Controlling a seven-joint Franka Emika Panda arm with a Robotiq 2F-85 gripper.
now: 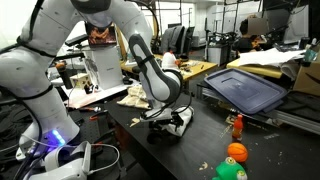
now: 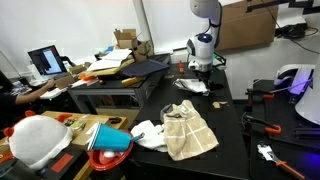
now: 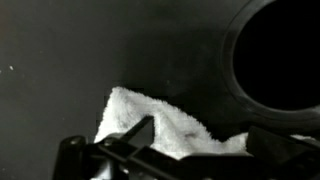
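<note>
My gripper (image 3: pixel 200 140) is low over the black table and open. Its two dark fingers stand wide apart on either side of a white fluffy cloth (image 3: pixel 150 115) that lies crumpled on the table. In both exterior views the gripper (image 1: pixel 172 117) (image 2: pixel 198 72) points down at the white cloth (image 1: pixel 183 121) (image 2: pixel 190 86). A large dark round object (image 3: pixel 280 60) lies just beyond the cloth in the wrist view. Whether the fingertips touch the cloth cannot be told.
A dark tilted tray (image 1: pixel 245 88) stands nearby. An orange ball (image 1: pixel 236 152), a green toy (image 1: pixel 230 171) and a small orange bottle (image 1: pixel 238 125) sit near the table edge. A beige towel (image 2: pixel 188 130), another white cloth (image 2: pixel 150 133) and a blue cup (image 2: pixel 113 140) lie further along.
</note>
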